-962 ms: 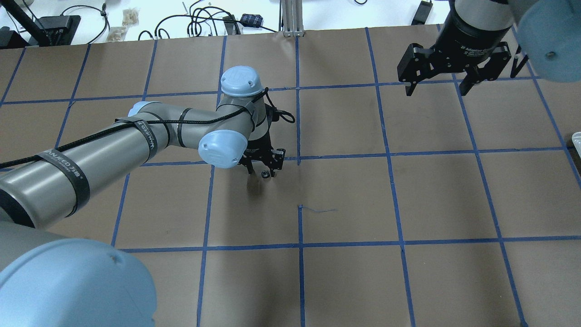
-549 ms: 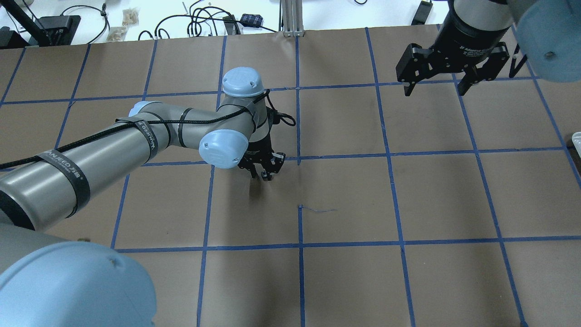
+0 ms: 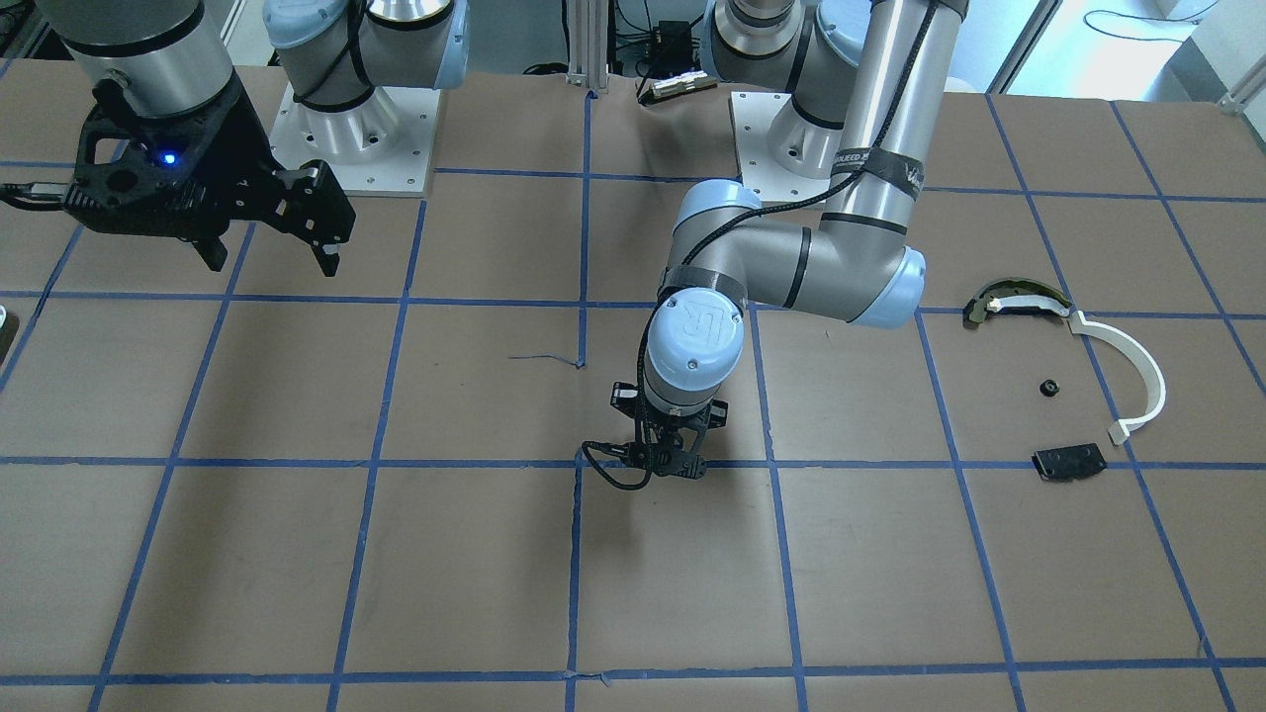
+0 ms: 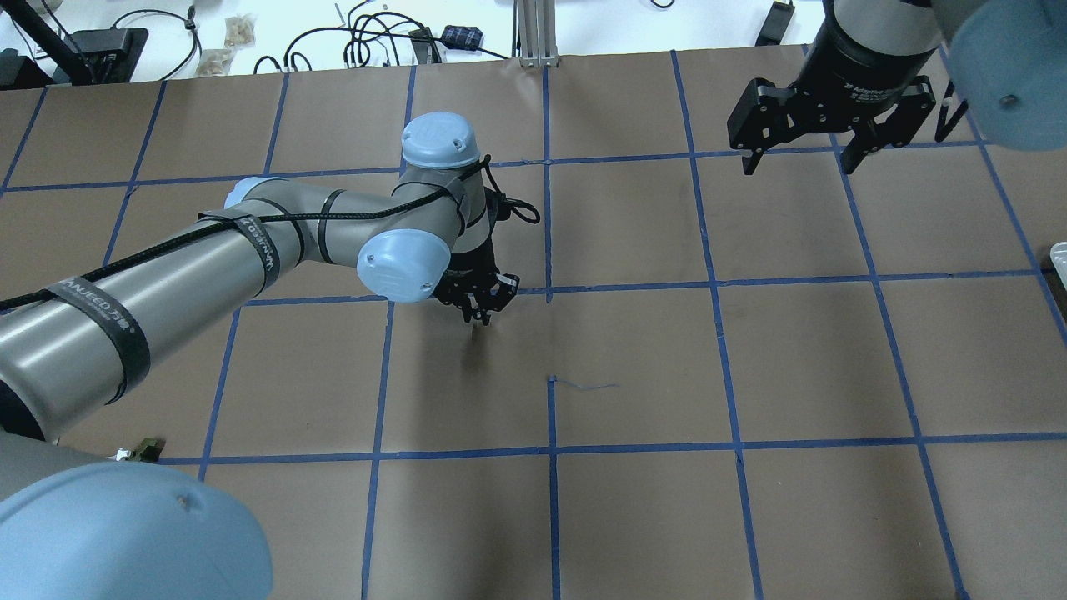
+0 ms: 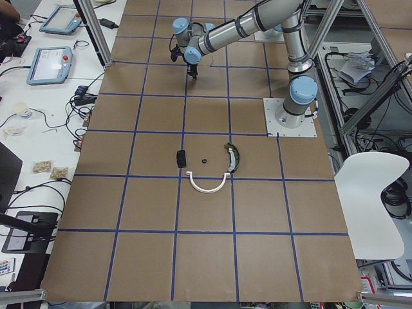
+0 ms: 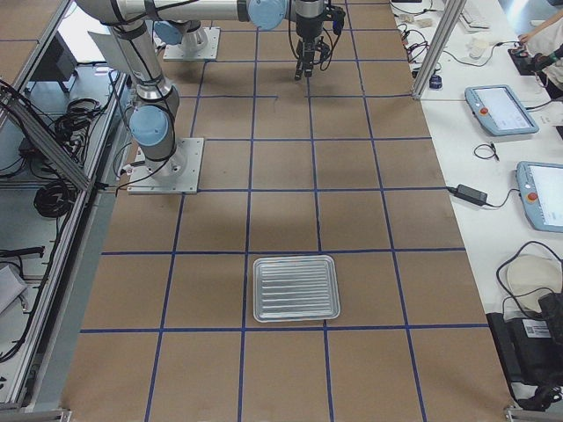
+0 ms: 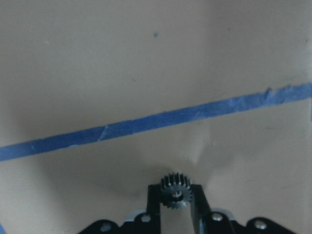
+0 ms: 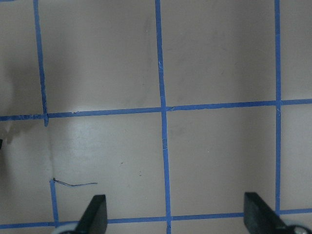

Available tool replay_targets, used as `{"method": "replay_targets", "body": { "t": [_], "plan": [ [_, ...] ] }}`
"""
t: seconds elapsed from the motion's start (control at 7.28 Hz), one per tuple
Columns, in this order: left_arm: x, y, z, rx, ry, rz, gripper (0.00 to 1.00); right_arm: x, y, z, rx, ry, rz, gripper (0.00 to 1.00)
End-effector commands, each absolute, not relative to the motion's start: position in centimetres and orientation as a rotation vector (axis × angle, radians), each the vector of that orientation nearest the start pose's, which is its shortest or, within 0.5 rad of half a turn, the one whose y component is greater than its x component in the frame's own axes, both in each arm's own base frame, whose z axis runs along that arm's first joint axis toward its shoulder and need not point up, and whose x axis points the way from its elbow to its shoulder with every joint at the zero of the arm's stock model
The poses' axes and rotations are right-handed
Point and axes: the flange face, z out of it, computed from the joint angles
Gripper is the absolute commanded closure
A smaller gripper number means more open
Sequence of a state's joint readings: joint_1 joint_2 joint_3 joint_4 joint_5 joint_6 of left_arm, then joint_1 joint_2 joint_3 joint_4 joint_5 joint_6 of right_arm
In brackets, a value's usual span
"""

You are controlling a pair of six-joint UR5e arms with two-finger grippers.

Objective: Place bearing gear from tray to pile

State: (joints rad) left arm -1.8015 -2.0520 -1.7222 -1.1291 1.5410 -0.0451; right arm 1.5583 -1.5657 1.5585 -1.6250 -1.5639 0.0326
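Note:
The bearing gear (image 7: 175, 191), small, dark and toothed, is pinched between the fingers of my left gripper (image 7: 175, 200), which is shut on it just above the brown table near a blue tape line. This gripper (image 4: 479, 315) sits near the table's middle (image 3: 671, 463). My right gripper (image 4: 798, 165) hangs open and empty, high at the far right (image 3: 274, 265). The tray (image 6: 296, 288) is a bare metal one, far from both arms. The pile holds a white arc (image 3: 1137, 366), a dark curved piece (image 3: 1009, 300) and a flat black plate (image 3: 1068, 462).
A small black nut (image 3: 1050, 387) lies inside the pile. Both arm bases (image 3: 351, 129) stand at the table's robot side. Cables and tablets (image 5: 48, 64) line the bench beyond the far edge. A white chair (image 5: 373, 193) stands beside the table.
The left gripper's fingers, open around the gear on the table a second ago, have shut on it. The left arm has shifted slightly. The right arm has barely moved.

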Motion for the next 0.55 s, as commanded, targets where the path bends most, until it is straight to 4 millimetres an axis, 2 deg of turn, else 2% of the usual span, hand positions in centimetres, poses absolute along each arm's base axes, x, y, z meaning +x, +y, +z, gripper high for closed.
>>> {"method": "replay_targets", "body": {
  "t": [0.0,0.14,0.27,0.41],
  "plan": [
    [-19.5,-58.6,23.8,0.097,3.148,0.255,1.0,12.8,-50.2,49.7,0.072,3.131,-0.101,0.0],
    [-14.7,-60.0,25.9,-0.022,3.145,0.194,1.0,12.7,-50.3,49.7,0.074,3.131,-0.103,0.0],
    [-9.5,-60.9,26.9,-0.146,3.119,0.164,1.0,12.8,-50.3,49.7,0.069,3.131,-0.106,0.0],
    [-3.1,-61.3,27.0,-0.307,3.117,0.191,1.0,12.7,-50.3,49.7,0.074,3.131,-0.106,0.0]
  ]
}}
